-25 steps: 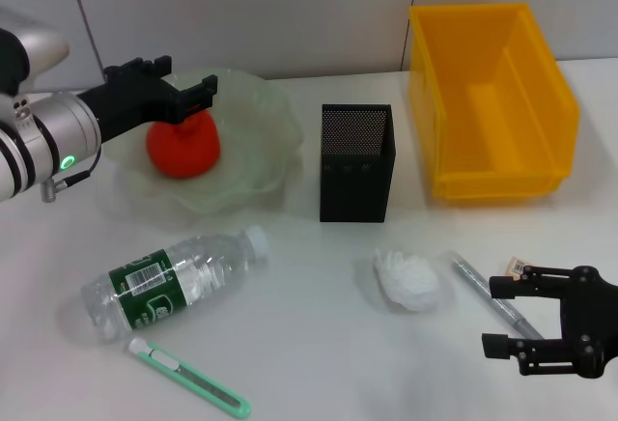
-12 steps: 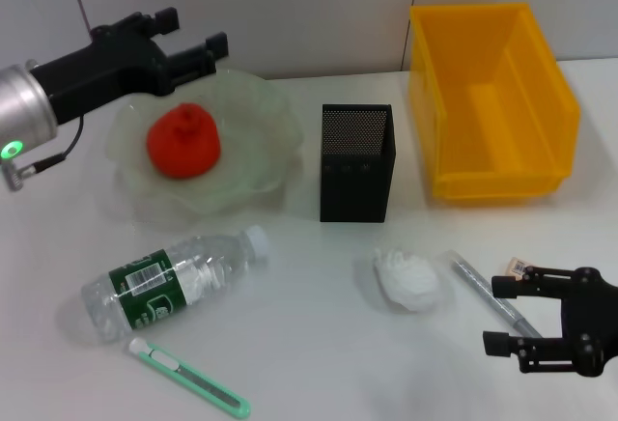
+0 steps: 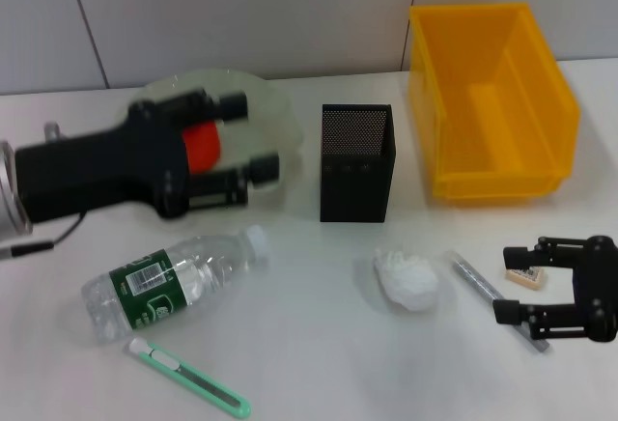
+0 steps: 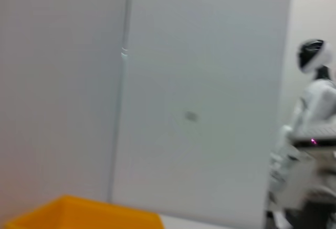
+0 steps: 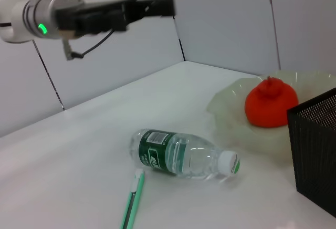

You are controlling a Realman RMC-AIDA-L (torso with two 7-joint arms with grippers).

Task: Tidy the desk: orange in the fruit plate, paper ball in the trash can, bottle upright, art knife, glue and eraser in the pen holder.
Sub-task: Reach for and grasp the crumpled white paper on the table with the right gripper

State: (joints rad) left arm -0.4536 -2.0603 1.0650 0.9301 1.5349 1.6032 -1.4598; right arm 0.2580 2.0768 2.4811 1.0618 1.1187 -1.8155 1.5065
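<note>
The head camera looks steeply down over the whole bench [image 3: 319,363]. The right wrist camera sits low, sighting across it; both catch the bottle [image 3: 169,281] [image 5: 184,155]. The left wrist camera faces the far wall [image 4: 199,82].

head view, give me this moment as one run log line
orange: in fruit plate | left hand: open, raised over plate | right hand: open, low by eraser | bottle: lying down | paper ball: on desk
</note>
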